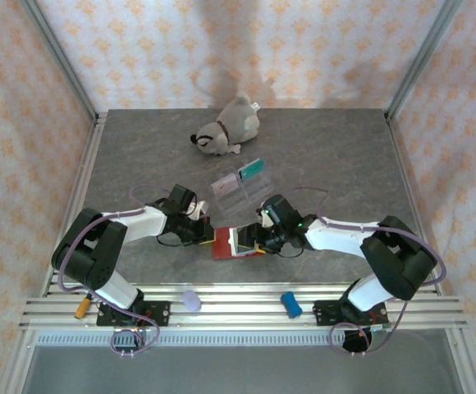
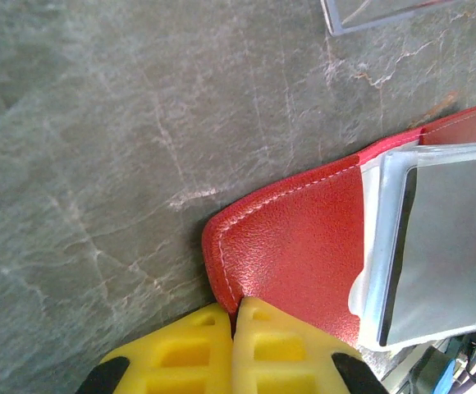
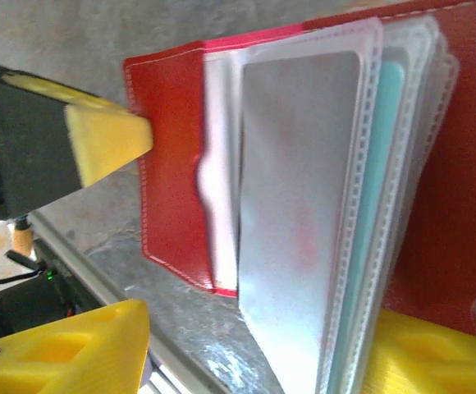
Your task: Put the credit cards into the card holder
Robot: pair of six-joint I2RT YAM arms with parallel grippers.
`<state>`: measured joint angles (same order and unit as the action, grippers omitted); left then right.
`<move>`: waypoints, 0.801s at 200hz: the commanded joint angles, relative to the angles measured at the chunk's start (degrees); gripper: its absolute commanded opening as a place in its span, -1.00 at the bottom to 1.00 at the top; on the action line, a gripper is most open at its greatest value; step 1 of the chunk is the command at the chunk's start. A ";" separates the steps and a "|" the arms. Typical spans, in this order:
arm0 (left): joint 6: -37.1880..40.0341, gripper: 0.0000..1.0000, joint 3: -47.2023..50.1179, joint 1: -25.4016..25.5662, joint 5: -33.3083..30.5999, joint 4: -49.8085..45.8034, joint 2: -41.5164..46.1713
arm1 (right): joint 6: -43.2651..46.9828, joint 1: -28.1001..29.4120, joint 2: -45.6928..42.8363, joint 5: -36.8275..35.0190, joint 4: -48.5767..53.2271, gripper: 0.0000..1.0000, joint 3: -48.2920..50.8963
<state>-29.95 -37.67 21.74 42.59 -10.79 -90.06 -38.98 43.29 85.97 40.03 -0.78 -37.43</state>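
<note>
Your red leather-like folding card holder (image 1: 222,245) lies open at lower centre of the top view, on the grey stone-patterned surface (image 1: 139,156). Its clear sleeves (image 3: 423,82) show a teal plastic card (image 3: 382,205) and, perhaps, a pale grey card (image 3: 299,205); glare blurs it. Your left tool (image 2: 234,316) is clamped on the red cover's edge. Your right tool (image 3: 246,353) stands with fingers apart either side of the sleeves.

A grey plush toy (image 1: 226,130) lies at the far middle of the dark stone-patterned counter (image 1: 139,156), with a clear plastic case (image 1: 231,189) nearer. On the near aluminium rails (image 1: 238,294) rest a pale lilac ball (image 1: 191,300) and a blue cylinder (image 1: 291,304).
</note>
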 commanded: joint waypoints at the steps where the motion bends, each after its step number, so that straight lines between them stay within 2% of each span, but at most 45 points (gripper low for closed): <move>1: -0.01 -1.00 0.50 0.67 -1.11 0.05 -1.03 | -0.84 0.30 -0.17 4.14 -5.68 0.22 0.42; 25: 0.21 -1.00 0.42 0.68 -1.30 -0.33 -0.81 | -2.42 0.31 -0.91 6.06 -10.16 0.23 1.21; 58: -0.27 -1.00 0.41 0.60 -1.29 0.53 -0.66 | -1.34 0.35 -2.07 9.09 -10.74 0.24 -0.59; 80: -1.01 -0.79 0.19 0.50 -1.19 1.15 -0.27 | -0.06 0.97 -0.98 10.47 -9.92 0.25 -2.81; 100: -0.98 -0.73 0.05 0.04 -0.58 1.55 0.64 | -0.52 1.81 0.94 10.42 -10.66 0.25 -3.90; 119: -1.00 -0.51 0.37 -0.76 -1.17 0.72 2.12 | -1.03 2.22 1.30 10.22 -11.55 0.24 -3.79; 137: -1.06 -0.47 0.81 -1.84 -2.04 -0.62 3.75 | 1.38 2.07 -1.03 6.50 -7.08 0.24 -3.90; 160: -2.99 -0.47 1.83 -2.33 -2.85 -0.21 5.89 | 9.31 2.06 -3.17 -6.85 11.71 0.24 -8.46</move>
<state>-31.64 -36.93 20.14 41.85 -10.31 -87.00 -37.39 45.34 86.00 45.58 -5.17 -41.15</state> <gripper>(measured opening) 0.268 0.623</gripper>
